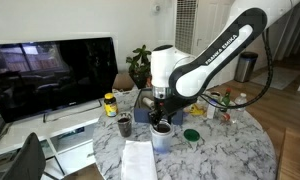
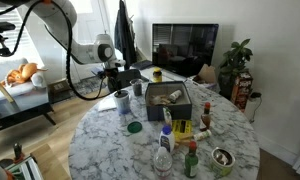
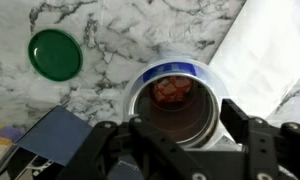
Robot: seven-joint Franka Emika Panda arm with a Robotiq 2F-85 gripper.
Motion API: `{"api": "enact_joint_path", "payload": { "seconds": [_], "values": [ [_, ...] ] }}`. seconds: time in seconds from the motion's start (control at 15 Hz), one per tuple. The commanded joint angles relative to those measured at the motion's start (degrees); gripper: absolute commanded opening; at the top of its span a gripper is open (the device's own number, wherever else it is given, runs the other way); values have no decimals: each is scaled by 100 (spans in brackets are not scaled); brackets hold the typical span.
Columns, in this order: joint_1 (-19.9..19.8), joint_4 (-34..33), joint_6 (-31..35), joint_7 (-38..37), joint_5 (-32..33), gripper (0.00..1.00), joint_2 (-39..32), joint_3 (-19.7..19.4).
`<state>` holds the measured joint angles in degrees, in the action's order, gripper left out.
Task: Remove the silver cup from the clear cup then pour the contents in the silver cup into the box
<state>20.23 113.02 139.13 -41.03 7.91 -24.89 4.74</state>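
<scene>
Right now the gripper hangs over the silver cup, its jaws spread to either side of the rim. I cannot tell whether they touch it. The cup sits nested in the clear cup, upright on the marble tabletop just beside the box.
</scene>
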Motion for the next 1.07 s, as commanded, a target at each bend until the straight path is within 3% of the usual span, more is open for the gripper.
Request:
{"api": "enact_joint_path", "payload": {
  "seconds": [0.0,0.47,0.53,0.8,1.0],
  "values": [
    [62,-276,-66,415,139,75,-207,-1],
    [130,-592,-177,960,134,61,-494,-65],
    [134,-617,-178,1019,121,63,-531,-70],
    [159,-709,-190,1146,102,57,-663,-112],
    [155,-740,-197,1205,76,43,-738,-131]
  ]
}}
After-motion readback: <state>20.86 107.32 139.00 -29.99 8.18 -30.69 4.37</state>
